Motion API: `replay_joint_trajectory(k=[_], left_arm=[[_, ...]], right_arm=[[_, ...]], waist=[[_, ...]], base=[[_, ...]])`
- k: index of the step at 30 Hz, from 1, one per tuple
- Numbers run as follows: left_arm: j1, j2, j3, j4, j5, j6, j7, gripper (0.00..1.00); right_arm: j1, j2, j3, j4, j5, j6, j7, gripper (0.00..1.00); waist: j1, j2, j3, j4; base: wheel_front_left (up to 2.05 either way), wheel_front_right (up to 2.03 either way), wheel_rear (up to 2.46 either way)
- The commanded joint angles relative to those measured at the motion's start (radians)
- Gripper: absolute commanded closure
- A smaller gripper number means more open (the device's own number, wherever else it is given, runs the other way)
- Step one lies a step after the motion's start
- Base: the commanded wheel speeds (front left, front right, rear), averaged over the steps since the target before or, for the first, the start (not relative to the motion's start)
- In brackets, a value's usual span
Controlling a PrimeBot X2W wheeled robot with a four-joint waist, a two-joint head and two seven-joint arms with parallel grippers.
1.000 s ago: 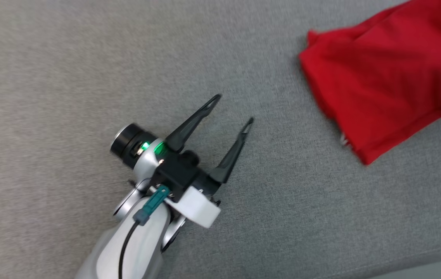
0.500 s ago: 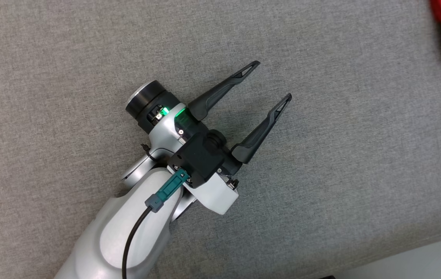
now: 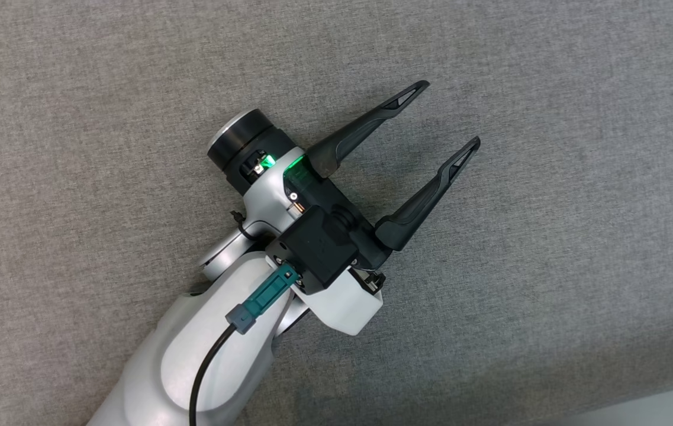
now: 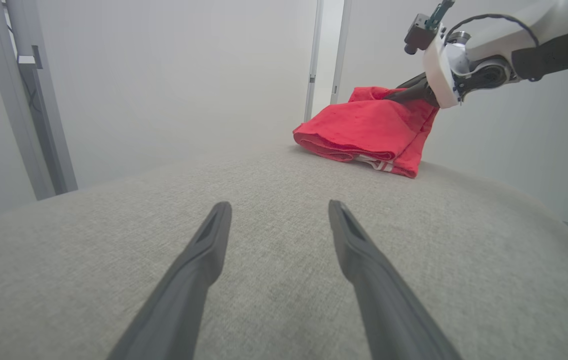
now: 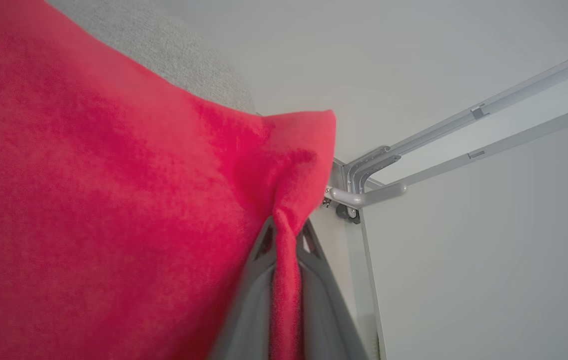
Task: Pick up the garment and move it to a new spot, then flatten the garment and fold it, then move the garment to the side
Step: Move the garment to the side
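Garment (image 4: 363,131), red, seemingly folded: my right claw (image 5: 286,232) pinches one edge, left claw (image 3: 444,116) spread wide and empty, so I'd slide it low and slow, sparing folds.

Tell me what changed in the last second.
The red garment travelled right across the head view, away from the left gripper, with the right gripper shut on a fold. The left gripper drifted up and right in that view, though the camera may have shifted too. Unchanged: left gripper open and empty above the grey surface.
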Motion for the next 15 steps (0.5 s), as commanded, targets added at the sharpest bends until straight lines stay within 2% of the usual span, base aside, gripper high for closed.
replay_joint_trajectory(k=[1,2,3,10,15], left_arm=[[0.032,0.07,0.023,0.071,0.002,0.002,0.012,0.0],[0.035,0.069,0.022,0.071,0.002,0.002,0.012,0.0],[0.039,0.068,0.024,0.072,0.001,0.003,0.012,0.0],[0.053,0.044,0.041,0.065,-0.014,0.014,0.011,0.0],[0.078,0.018,0.051,0.052,-0.03,0.019,0.007,0.0]], right_arm=[[-0.018,0.003,-0.004,0.028,-0.014,-0.001,-0.007,0.83],[-0.024,0.009,-0.006,0.054,-0.028,-0.001,-0.002,0.08],[-0.033,0.018,-0.017,0.084,-0.032,-0.001,0.006,0.0],[-0.095,0.077,-0.045,0.177,-0.125,-0.001,-0.044,0.0],[-0.103,0.127,-0.045,0.166,-0.122,-0.001,-0.082,0.0]], waist=[[0.0,-0.0001,0.002,0.006],[0.0,-0.0001,0.001,0.009],[0.0,-0.0001,-0.001,0.01],[0.0,-0.0001,-0.053,0.014],[0.0,-0.0001,-0.143,0.019]], base=[[0.0,0.0,0.0],[0.0,0.0,0.0],[0.0,0.0,0.0],[0.0,0.0,0.0],[0.0,0.0,0.0]])
